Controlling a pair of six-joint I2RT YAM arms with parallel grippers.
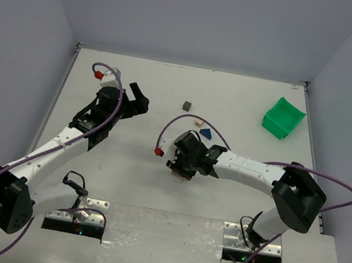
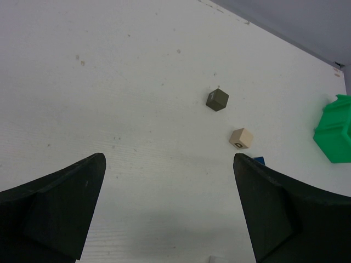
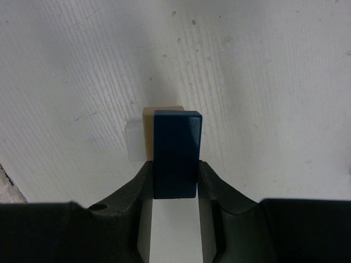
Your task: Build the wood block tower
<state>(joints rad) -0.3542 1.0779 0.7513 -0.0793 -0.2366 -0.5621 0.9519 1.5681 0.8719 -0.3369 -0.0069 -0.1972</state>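
Observation:
My right gripper (image 3: 175,167) is shut on a dark blue rectangular block (image 3: 175,150), held upright just over a beige block (image 3: 162,112) and a whitish block (image 3: 134,141) on the table. In the top view this gripper (image 1: 181,165) points down at mid-table and hides those blocks. A dark grey cube (image 1: 186,105), a beige cube (image 1: 199,120) and a blue roof-shaped piece (image 1: 205,134) lie loose behind it. My left gripper (image 1: 140,100) is open and empty, above bare table (image 2: 168,159). Its view shows the dark cube (image 2: 217,99), the beige cube (image 2: 241,138) and a blue corner (image 2: 258,160).
A green plastic bin (image 1: 283,118) stands at the back right and shows at the right edge of the left wrist view (image 2: 334,130). The white table (image 1: 121,176) is walled on three sides. Purple cables loop around both arms.

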